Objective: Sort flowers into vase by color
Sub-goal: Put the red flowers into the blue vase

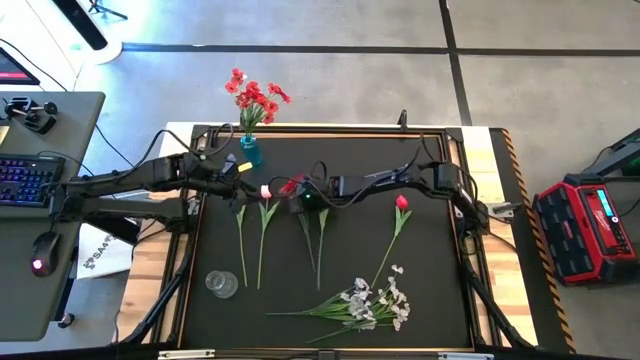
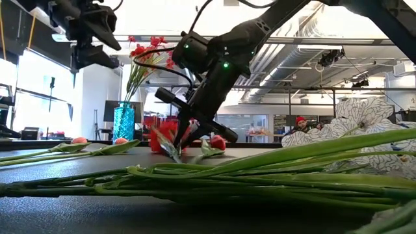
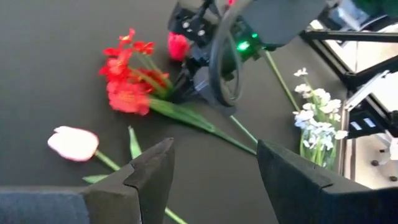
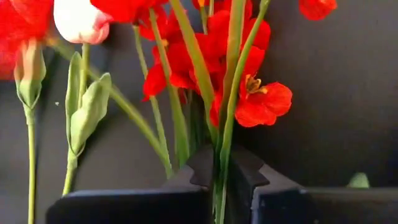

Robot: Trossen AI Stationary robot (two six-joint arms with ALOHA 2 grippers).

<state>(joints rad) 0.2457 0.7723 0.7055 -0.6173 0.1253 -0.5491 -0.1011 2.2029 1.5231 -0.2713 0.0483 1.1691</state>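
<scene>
One view, right wrist: right gripper (image 4: 219,180) pinching red bunch (image 4: 242,74) stems.

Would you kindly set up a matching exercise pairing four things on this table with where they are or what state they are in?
Things:
1. blue vase
2. clear glass vase
3. white blossom spray
4. right gripper

States:
A. lying flat at the mat's near edge
B. shut on green stems of the red bunch
C. holding red flowers upright
D. empty, near the left side

Pairs: 1-C, 2-D, 3-A, 4-B
</scene>
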